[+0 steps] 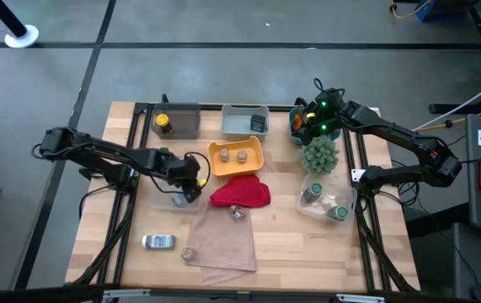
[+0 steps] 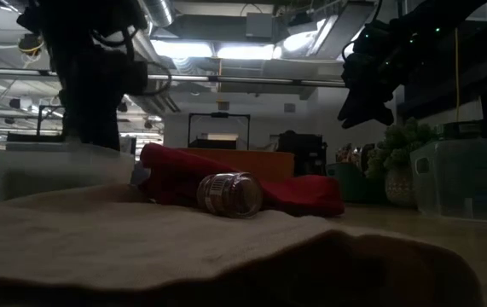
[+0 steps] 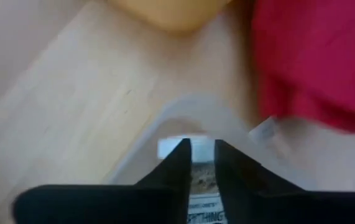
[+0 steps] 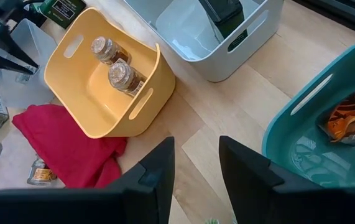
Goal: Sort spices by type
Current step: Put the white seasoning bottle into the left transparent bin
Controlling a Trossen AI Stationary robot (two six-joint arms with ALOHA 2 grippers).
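Left gripper in clear bin, fingers nearly closed on a labelled jar.
Next: lift clear. Right gripper half open, empty, above teal bin.

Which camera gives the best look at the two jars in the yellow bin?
The right wrist view: both jars lie in plain sight inside the yellow bin, tan tops and labels visible. The high view shows them only as small tan dots. The left wrist view catches just the bin's edge, and the low view shows neither of the two.
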